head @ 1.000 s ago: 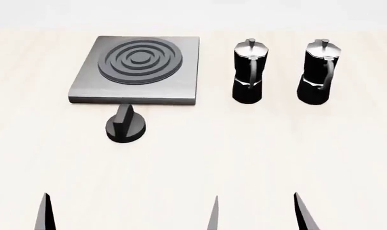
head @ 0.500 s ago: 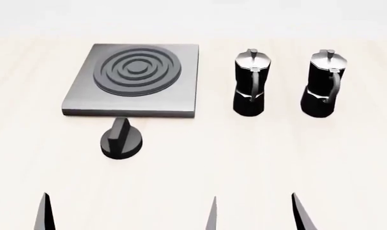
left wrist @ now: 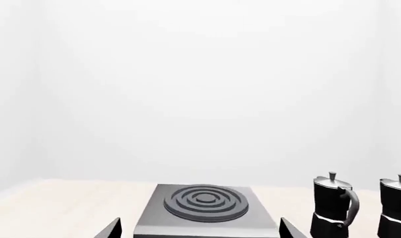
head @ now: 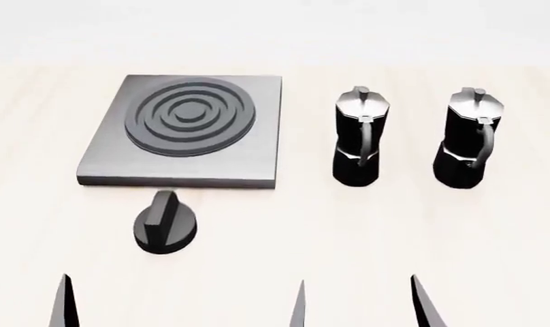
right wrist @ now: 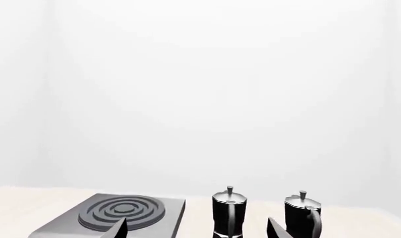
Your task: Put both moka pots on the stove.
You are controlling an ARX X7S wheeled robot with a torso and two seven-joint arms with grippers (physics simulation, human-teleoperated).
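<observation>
Both moka pots stand upright on the desk, side by side but apart, to the right of the stove; neither is on it yet. The near pot sits just beside the stove's right edge, and the far pot stands beyond it to the right. Each turns its curved handle toward you, slightly rightward.

The first step, as I judge it, is the reach for a pot. Take the near pot first with the right end effector, whose fingertips show spread apart at the bottom of the head view, holding nothing. Line it up on the faceted body below the lid, or on the handle, and close squarely so the pot does not tip. Lift it clear of the raised plate edge before you carry it left, and set it on one side of the ring burner to leave room for the second.

Of the left end effector only two finger points show in its wrist view, wide apart with nothing between them.

The black round knob lies on the desk just in front of the stove, touching nothing. It sits between the left arm and the plate, so pass over it. The far pot stands close enough to knock while grasping the near one.
</observation>
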